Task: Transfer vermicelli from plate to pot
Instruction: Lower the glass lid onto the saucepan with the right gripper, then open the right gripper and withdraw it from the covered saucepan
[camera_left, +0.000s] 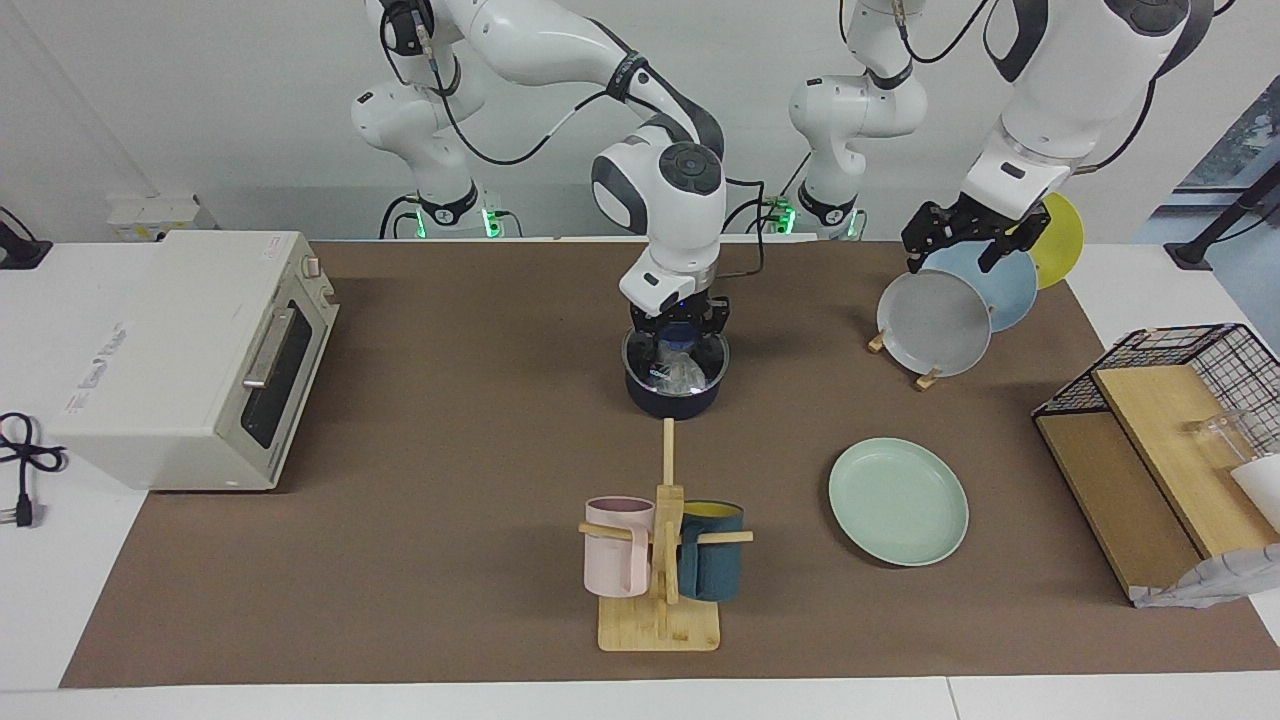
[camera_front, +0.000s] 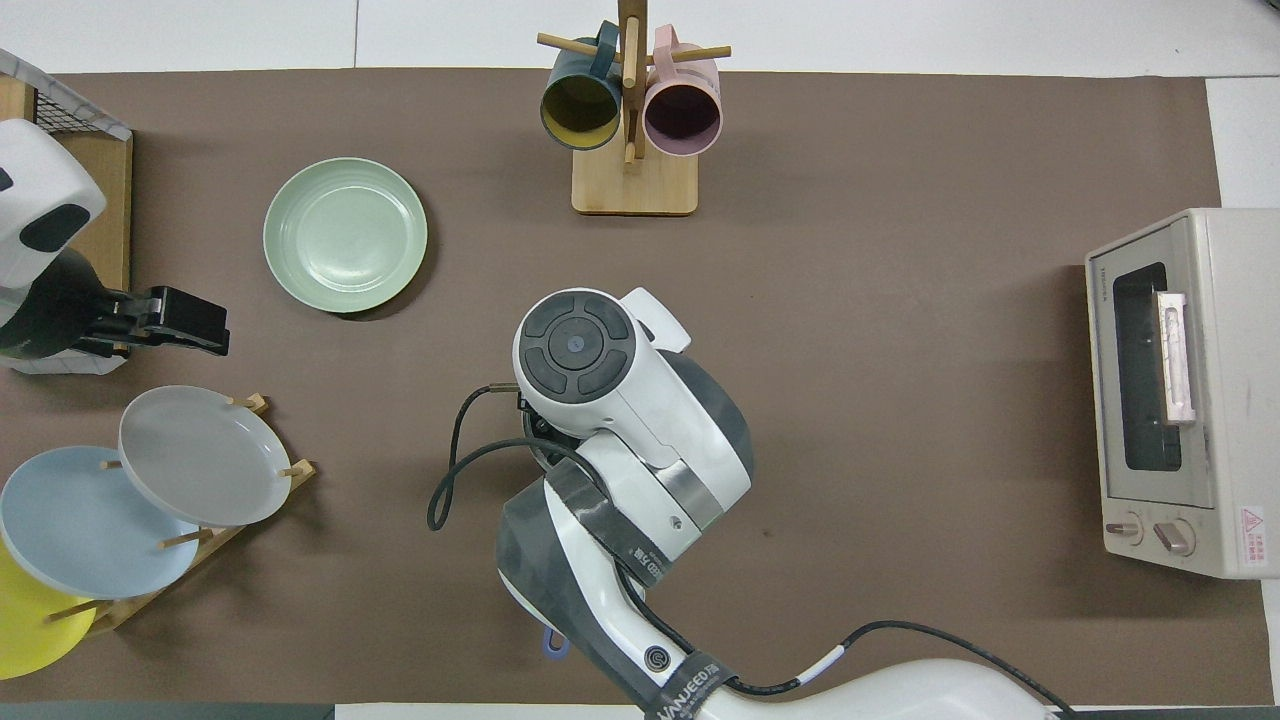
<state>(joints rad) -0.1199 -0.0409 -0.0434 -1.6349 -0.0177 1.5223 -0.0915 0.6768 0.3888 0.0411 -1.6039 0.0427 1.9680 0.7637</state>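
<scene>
The dark navy pot (camera_left: 676, 401) stands mid-table, closer to the robots than the mug stand. My right gripper (camera_left: 678, 349) reaches down to its top and is shut on the blue knob of its clear glass lid. In the overhead view my right arm hides the pot and that gripper; only the tip of the blue handle (camera_front: 552, 645) shows. The mint-green plate (camera_left: 898, 500) (camera_front: 345, 235) lies bare toward the left arm's end. My left gripper (camera_left: 955, 255) (camera_front: 205, 335) hangs open over the plate rack, holding nothing.
A rack (camera_left: 930, 378) holds a grey plate (camera_left: 935, 322), a light blue plate (camera_left: 1005, 285) and a yellow plate (camera_left: 1062, 240). The wooden mug stand (camera_left: 660, 620) carries a pink mug and a dark teal mug. A toaster oven (camera_left: 190, 360) sits at the right arm's end, a wire basket (camera_left: 1180, 350) at the left arm's.
</scene>
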